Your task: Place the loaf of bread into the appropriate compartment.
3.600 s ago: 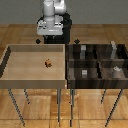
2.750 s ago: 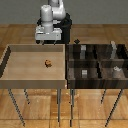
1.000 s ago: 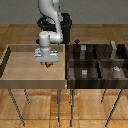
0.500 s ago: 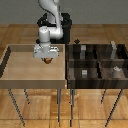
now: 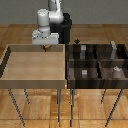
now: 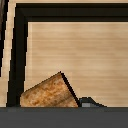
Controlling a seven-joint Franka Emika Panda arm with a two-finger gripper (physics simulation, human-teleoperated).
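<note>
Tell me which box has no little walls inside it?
The light tan wooden tray on the exterior view's left. It is one open space; the dark bin beside it is split into four compartments.

The white arm reaches forward from its dark base, and its wrist points straight down. The gripper (image 5: 46,48) is raised, on the exterior view's left. Its fingers are closed on the loaf of bread (image 5: 46,48), which shows close in the wrist view.

tray (image 5: 10,60) – pale matt wood | bin (image 5: 95,67) – dark wood | loaf of bread (image 6: 50,92) – rough, speckled crust
</note>
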